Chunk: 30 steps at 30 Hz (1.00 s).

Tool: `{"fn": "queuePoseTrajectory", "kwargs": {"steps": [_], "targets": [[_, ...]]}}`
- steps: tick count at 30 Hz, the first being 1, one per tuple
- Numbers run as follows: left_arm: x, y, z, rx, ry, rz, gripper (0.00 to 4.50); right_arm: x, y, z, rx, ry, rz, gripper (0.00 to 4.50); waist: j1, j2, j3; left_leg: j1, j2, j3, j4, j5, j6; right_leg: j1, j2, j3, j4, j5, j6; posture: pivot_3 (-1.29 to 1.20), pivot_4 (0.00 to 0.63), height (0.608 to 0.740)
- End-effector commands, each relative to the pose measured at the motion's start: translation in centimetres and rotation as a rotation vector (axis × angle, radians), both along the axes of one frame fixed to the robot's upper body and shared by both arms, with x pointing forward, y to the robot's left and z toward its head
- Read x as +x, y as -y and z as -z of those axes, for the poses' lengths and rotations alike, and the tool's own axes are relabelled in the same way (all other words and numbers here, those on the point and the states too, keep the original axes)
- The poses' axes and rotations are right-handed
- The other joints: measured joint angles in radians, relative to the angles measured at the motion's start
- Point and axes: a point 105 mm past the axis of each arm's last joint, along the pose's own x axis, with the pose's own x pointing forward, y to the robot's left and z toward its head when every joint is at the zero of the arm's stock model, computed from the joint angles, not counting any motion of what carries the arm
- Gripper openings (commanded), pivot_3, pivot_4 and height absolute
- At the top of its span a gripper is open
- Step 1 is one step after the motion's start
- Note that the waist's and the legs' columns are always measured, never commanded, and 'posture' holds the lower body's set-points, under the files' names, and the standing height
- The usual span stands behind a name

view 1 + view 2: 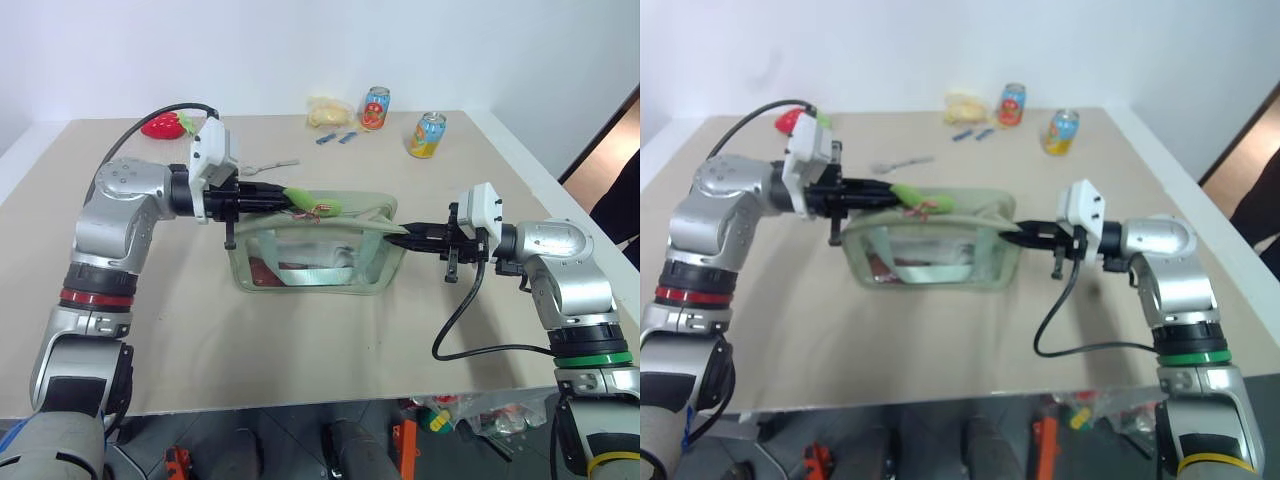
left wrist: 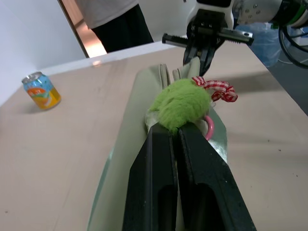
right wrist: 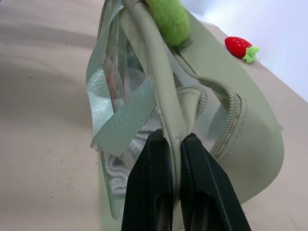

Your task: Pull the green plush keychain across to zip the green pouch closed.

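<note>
Right gripper clamps the pouch (image 1: 310,255) on the table (image 1: 300,350)

Left gripper (image 2: 179,129) pinches the keychain (image 2: 180,103); right gripper (image 3: 175,139) pinches the pouch's end; folded items show through its window; strawberry (image 3: 239,47) beyond.

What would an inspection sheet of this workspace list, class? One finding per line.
Surface: beige table, bare at the front.
Job's things: green pouch mid-table; green plush keychain on its top.
Clutter: red plush strawberry, two drink cans, yellow packet along the far edge.
Grippers: left gripper jaws shut on the keychain; right gripper jaws shut on the pouch's end.
Cables: black cable hangs from the right wrist.
Surroundings: white wall; a person stands beyond the table.
</note>
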Motion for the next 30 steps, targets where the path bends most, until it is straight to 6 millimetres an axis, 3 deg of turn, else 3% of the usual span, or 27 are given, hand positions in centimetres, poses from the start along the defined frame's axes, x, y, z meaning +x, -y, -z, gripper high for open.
{"fn": "queuePoseTrajectory", "kwargs": {"steps": [1,3,16,25,30], "targets": [[0.1,-0.3,-1.0,0.019,0.017,-0.011,0.04,-0.1,0.0,-0.6,-0.004,0.034,0.002,0.00,0.001,0.000,0.000,0.000,0.000,0.000,0.000,0.000,0.000,0.000,0.000,0.000,0.000,0.000,0.000,0.00,0.150,0.740],[0.2,-0.5,-1.3,0.004,0.001,-0.013,0.04,-0.1,0.0,-0.6,-0.004,0.035,0.001,0.00,0.001,0.000,0.000,0.000,0.000,0.000,0.000,0.000,0.000,0.000,0.000,0.000,0.000,0.000,0.000,0.00,0.150,0.740],[-1.2,-1.9,-2.4,0.073,-0.011,0.001,4.36,0.2,-0.6,-0.6,0.011,0.031,-0.010,0.00,-0.002,0.000,0.000,0.000,0.000,0.000,0.000,0.000,0.000,0.000,0.000,0.000,0.001,0.000,0.000,0.00,0.150,0.740],[-1.8,-6.1,-3.7,0.063,0.038,-0.182,4.44,0.5,-0.5,-0.5,0.012,0.028,-0.013,0.00,-0.006,0.000,0.000,0.001,0.000,0.000,0.000,0.000,0.000,-0.002,0.001,0.000,0.007,-0.003,-0.003,0.00,0.150,0.740],[-2.7,-8.0,-2.5,-0.072,0.005,-0.326,4.44,0.7,-0.6,-0.4,0.012,0.027,-0.017,0.00,-0.012,0.000,0.000,0.003,0.001,0.001,0.000,0.000,0.000,-0.002,0.001,0.001,0.009,-0.004,-0.004,0.00,0.150,0.740]]}}
